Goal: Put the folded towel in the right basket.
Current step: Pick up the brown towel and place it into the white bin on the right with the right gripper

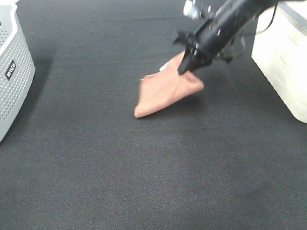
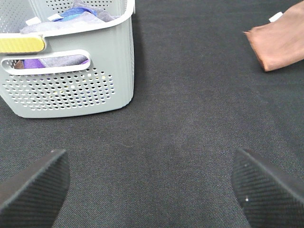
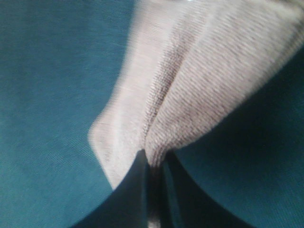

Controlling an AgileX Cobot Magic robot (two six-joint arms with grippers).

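The folded towel [image 1: 165, 90] is salmon-brown and sits at the middle of the black table, its right end lifted. My right gripper [image 1: 185, 67] is shut on that raised end; in the right wrist view the towel [image 3: 199, 80] hangs from the closed fingertips [image 3: 140, 164]. The right basket [image 1: 287, 55] is white and stands at the right edge, just beyond the right arm. My left gripper [image 2: 149, 183] is open and empty over bare table; its wrist view shows the towel [image 2: 280, 42] far off.
A grey perforated basket [image 1: 6, 74] stands at the left edge and holds several cloths; it also shows in the left wrist view [image 2: 71, 90]. The black table [image 1: 145, 176] stretches bare in front of the towel.
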